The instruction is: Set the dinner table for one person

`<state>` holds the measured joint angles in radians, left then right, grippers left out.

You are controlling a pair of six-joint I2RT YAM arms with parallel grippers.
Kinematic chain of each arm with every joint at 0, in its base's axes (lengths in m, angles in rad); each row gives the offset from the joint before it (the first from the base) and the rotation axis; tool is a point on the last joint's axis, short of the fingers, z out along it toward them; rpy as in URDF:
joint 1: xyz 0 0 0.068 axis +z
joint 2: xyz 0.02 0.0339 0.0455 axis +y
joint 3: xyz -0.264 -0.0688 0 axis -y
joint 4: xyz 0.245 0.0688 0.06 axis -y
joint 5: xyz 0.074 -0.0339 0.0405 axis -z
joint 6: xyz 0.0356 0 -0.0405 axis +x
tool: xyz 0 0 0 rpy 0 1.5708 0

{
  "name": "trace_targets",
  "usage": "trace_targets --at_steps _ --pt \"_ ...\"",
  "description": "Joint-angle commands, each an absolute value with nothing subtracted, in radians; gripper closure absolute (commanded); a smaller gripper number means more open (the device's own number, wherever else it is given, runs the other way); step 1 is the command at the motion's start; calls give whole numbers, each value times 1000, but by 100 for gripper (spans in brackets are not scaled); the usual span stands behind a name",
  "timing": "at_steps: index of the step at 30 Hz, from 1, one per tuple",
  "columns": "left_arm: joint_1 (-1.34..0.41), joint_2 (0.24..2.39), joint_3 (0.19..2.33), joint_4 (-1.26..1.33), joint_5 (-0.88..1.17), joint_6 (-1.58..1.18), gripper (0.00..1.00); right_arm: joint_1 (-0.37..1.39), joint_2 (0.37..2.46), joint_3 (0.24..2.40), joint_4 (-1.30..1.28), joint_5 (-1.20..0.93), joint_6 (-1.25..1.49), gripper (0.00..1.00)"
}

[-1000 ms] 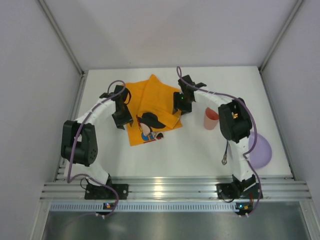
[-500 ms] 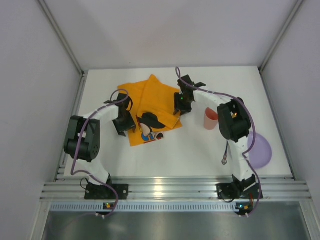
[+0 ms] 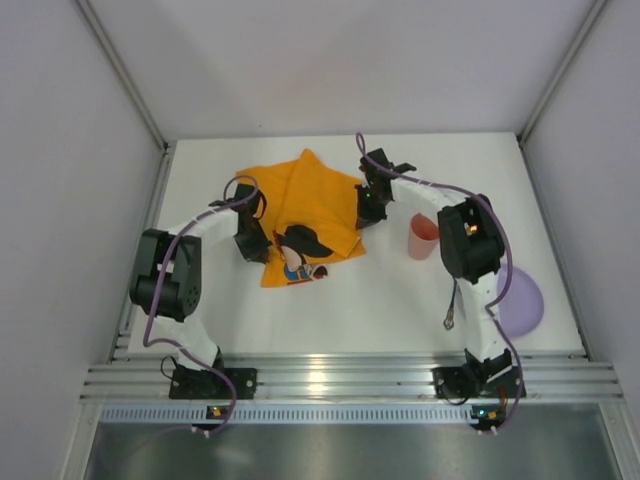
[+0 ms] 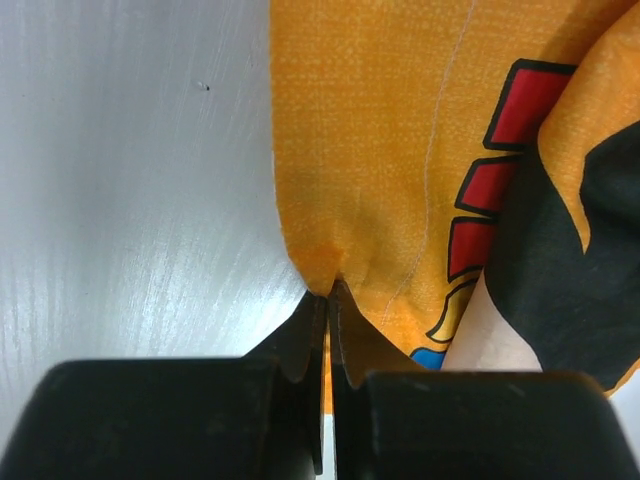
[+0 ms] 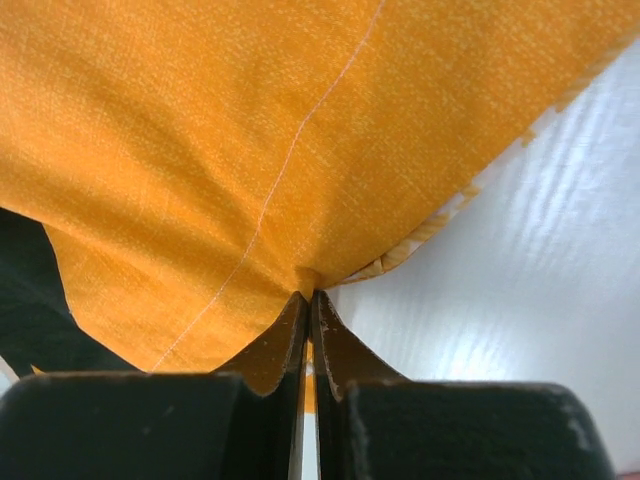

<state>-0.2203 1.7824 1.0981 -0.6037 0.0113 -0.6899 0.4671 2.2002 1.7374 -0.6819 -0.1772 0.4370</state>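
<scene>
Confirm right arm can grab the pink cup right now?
Probably not yet. The right gripper is shut on the edge of the orange placemat, so it is occupied. The pink cup stands uncovered just beside that arm, so after letting go it looks reachable.

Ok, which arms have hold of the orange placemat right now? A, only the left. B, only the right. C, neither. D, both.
D: in the wrist views the left fingers and the right fingers are each shut on a puckered edge of the orange placemat.
</scene>
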Motion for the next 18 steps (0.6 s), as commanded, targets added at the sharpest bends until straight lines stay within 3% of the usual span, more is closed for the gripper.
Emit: trace_targets --at_steps 1,15,16,17,18 --pt "-218 1872 1080 -601 -73 -675 100 410 2137 1805 -716 -163 428 100" --pt "32 1744 1169 -790 -196 -511 100 112 2174 2135 -939 -20 391 100" --pt "35 1746 1184 -796 -193 -505 100 101 2178 2138 -940 -31 391 94" --pt "35 1747 1192 -807 -186 -503 100 86 2187 2138 -946 -40 390 82" --pt "34 1746 1196 -810 -181 -502 100 83 2190 2138 -951 -47 385 47"
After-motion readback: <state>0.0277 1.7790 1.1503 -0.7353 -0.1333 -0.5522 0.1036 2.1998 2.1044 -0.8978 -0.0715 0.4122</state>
